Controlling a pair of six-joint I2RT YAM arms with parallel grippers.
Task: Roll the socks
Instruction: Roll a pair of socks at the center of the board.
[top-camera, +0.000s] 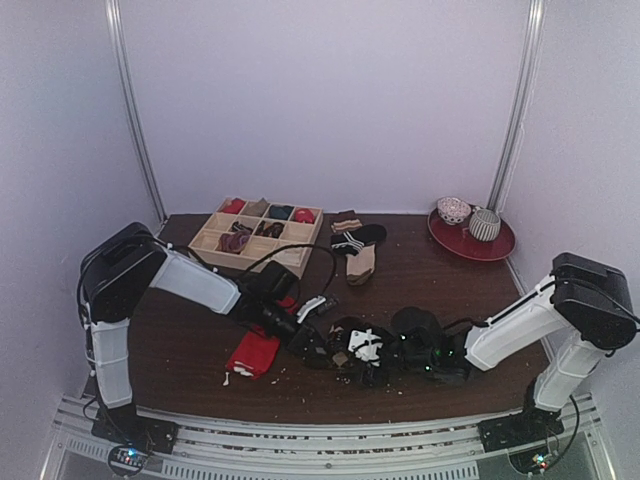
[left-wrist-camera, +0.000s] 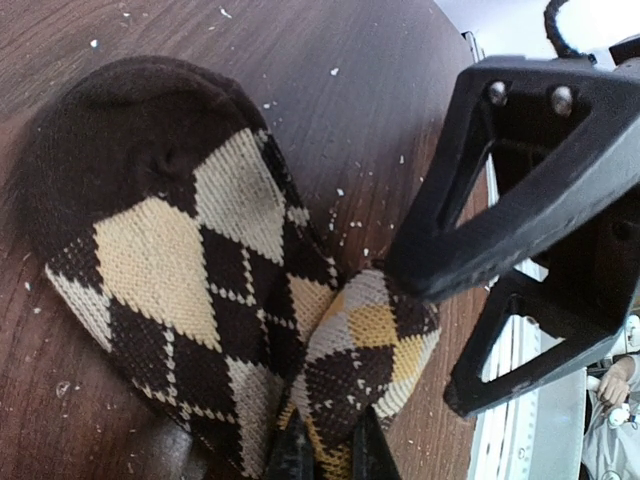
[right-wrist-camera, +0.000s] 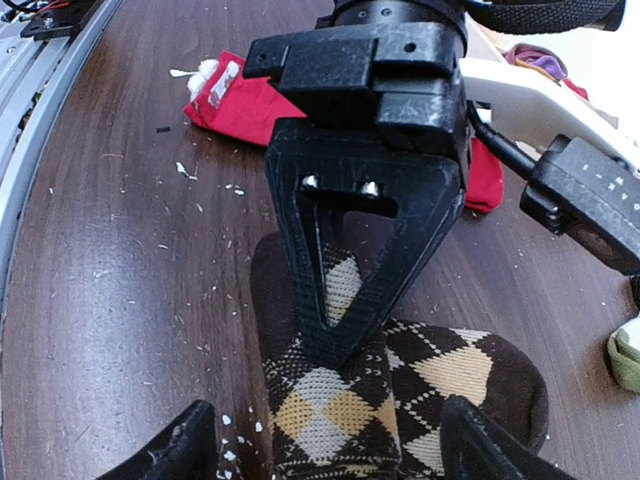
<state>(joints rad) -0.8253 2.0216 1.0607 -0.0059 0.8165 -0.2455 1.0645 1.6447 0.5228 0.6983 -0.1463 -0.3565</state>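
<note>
Near 6 o'clock on the tabletop, from above: red sock flat at 7, left tool and right tool crowded just beside it. From left wrist: pinching a raised fold of argyle sock at 6. From right wrist: spread wide astride that sock. Risks: thin grip, so could lose the fold on pulling; tight quarters, so could knock tools together.

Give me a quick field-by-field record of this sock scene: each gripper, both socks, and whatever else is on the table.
left gripper: shut on a fold of the argyle sock
right gripper: open, straddling the same sock
argyle sock state: partly folded over, lying on the table
red sock: loose on the table, no gripper on it
also there: compartment tray, red plate
</note>
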